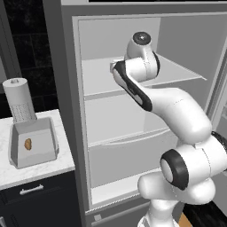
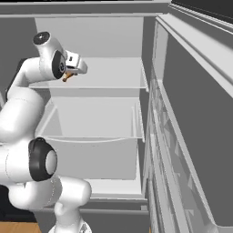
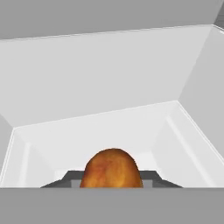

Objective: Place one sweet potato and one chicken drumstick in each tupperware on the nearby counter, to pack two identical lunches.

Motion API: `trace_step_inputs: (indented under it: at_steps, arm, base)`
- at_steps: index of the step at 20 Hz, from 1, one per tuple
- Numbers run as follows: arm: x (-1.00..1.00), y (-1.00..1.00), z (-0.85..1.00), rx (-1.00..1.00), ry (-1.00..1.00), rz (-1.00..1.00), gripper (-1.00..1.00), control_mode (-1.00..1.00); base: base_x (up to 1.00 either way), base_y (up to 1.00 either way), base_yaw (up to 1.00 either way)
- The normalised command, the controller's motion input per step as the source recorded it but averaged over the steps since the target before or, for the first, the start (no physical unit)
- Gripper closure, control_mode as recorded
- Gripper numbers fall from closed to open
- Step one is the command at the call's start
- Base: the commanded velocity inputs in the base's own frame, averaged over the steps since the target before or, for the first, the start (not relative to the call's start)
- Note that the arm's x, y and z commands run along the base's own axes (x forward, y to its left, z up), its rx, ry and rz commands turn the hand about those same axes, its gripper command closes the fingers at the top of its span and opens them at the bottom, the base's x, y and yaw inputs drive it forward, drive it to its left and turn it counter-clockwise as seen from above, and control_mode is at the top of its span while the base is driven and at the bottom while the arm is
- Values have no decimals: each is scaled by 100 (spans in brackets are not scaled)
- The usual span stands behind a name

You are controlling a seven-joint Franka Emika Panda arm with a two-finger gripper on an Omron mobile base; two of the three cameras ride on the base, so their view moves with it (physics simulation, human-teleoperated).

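Sweet potato (image 3: pixel 112 169), rounded and orange-brown, sits right at the gripper (image 2: pixel 68 75), between its two dark finger tips, which press in on it from either side near the bottom of the hand view. In the right base view a small orange tip of it pokes out below the white hand. The gripper is held inside an open white fridge (image 1: pixel 133 133), just above the upper shelf (image 1: pixel 177 75), near that shelf's front edge on its left side. Beyond the sweet potato, the hand view looks along the bare white shelf toward the back wall of the fridge, with side walls slanting in on both sides.

The white arm (image 1: pixel 177 111) rises from the lower right of the left base view, bends at a dark-ringed elbow and reaches up and into the fridge. Below the upper shelf is a second shelf (image 2: pixel 91 123), and under that a pale drawer front (image 1: pixel 124 159). The fridge door (image 2: pixel 191 136) stands swung open along the right side of the right base view.

To the left of the fridge, the counter (image 1: pixel 40 170), white and marbled, sits over black cabinets with a silver bar handle (image 1: pixel 31 189). One tupperware (image 1: pixel 33 142), a shallow light-grey tray, rests on the counter near its back edge, with a small orange-brown piece of food (image 1: pixel 28 143) lying inside it. A pale cylindrical appliance (image 1: pixel 18 99) stands directly behind the tray.
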Motion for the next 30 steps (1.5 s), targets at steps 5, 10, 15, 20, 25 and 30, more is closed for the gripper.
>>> trace_step_inputs:
  at_steps: [5,10,15,20,25,30]
  arm:
    - [-100,-43,8,5,-14,0,100,-100]
    - [-100,-27,-1,2,-5,0,100,-100]
    - [-100,-6,-9,0,0,0,100,-100]
    - [-100,0,-18,0,0,0,100,-100]
    - [-80,0,-47,-3,5,0,100,100]
    - [0,0,0,0,0,0,100,100]
  base:
    - [0,0,0]
    - [0,0,0]
    - [0,0,0]
    - [0,0,0]
    - [-20,3,0]
    - [-100,67,15]
